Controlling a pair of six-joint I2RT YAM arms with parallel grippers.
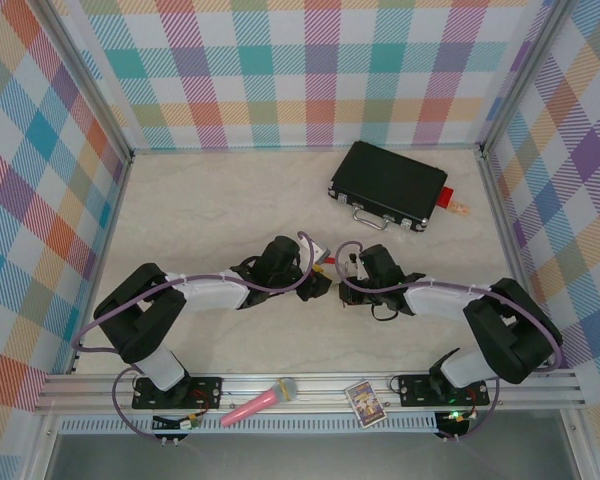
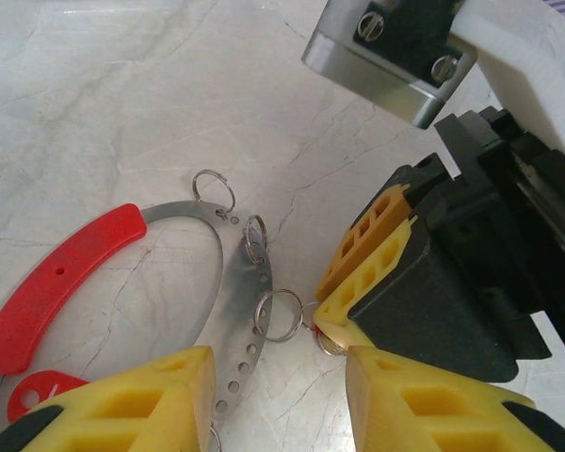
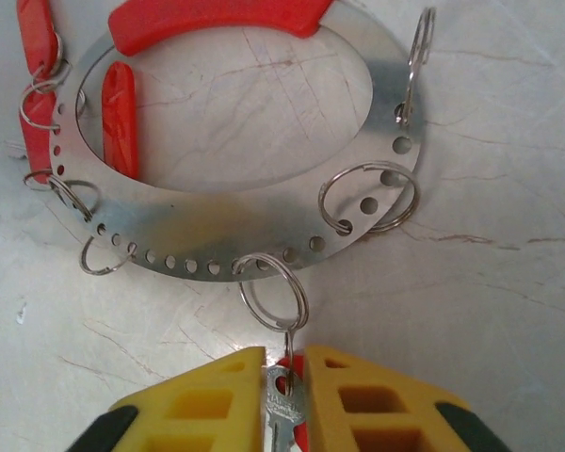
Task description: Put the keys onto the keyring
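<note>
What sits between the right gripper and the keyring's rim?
In the right wrist view, a small split ring, hooked through a hole in the keyring, leads to a silver key pinched in the right gripper.

A robot test cell in a lab. A left arm (image 1: 212,292) and a right arm (image 1: 442,298) are bolted to an aluminium rail (image 1: 310,385) at the bottom of the frame. Bright checked fabric walls (image 1: 320,70) box in a marble-look surface (image 1: 210,200), and a pink toy microphone (image 1: 260,402) lies on the rail.

Black case (image 1: 388,185) at back, right of centre; pink microphone (image 1: 260,402), card (image 1: 364,402) near rail.
</note>
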